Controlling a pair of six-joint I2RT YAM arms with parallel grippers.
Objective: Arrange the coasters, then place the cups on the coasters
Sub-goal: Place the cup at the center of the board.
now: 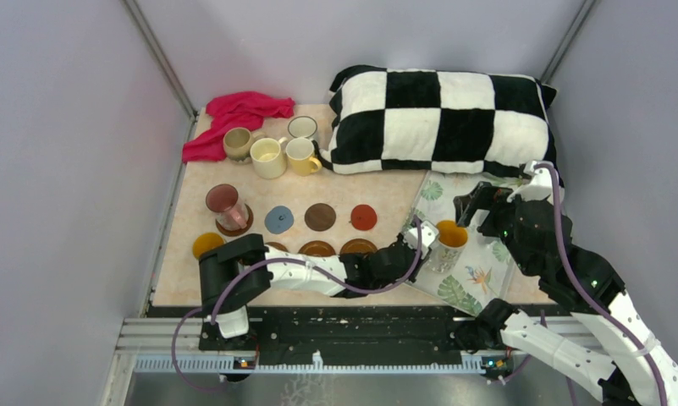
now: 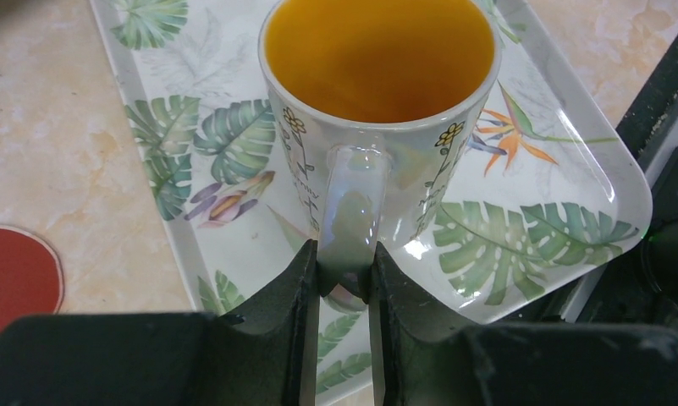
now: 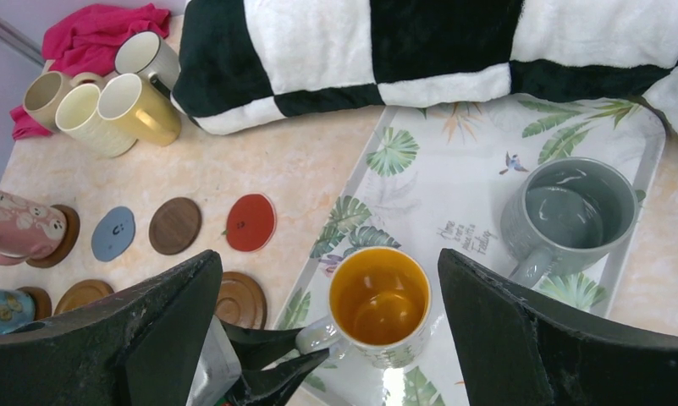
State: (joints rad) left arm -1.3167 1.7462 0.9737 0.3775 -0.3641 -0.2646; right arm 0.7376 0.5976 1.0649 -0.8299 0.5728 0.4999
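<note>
Pillow (image 1: 441, 118) in black-and-white checks fills the upper right of the top view, and just below it the leaf-print tray (image 1: 479, 283) lies askew at the lower right of the table (image 1: 377, 182). The left arm stretches from the lower left across to the tray, where the left gripper (image 2: 345, 269) is clamped on the handle of the orange-lined mug (image 2: 377, 127), which stands upright on the tray's lower-left part. The right gripper (image 3: 327, 262) hangs over the tray with its jaws spread wide, holding nothing; at the right of its wrist view a grey mug (image 3: 572, 211) also stands on the tray. A pink cloth (image 1: 238, 114) is bunched at the upper left, with four cups clustered beside it: tan mug (image 1: 238, 142), cream mug (image 1: 268, 157), yellow mug (image 1: 301, 156) and white mug (image 1: 302, 127). The pink tumbler (image 1: 227, 205) sits on a brown coaster (image 3: 60, 241) at the left, and a blue mug (image 3: 1, 304) sits on another. Bare coasters lie mid-frame: blue-grey coaster (image 1: 279, 220), dark brown coaster (image 1: 321, 216) and red coaster (image 1: 364, 216) in a row, with amber coasters (image 1: 359, 246) below them, partly hidden by the left arm
</note>
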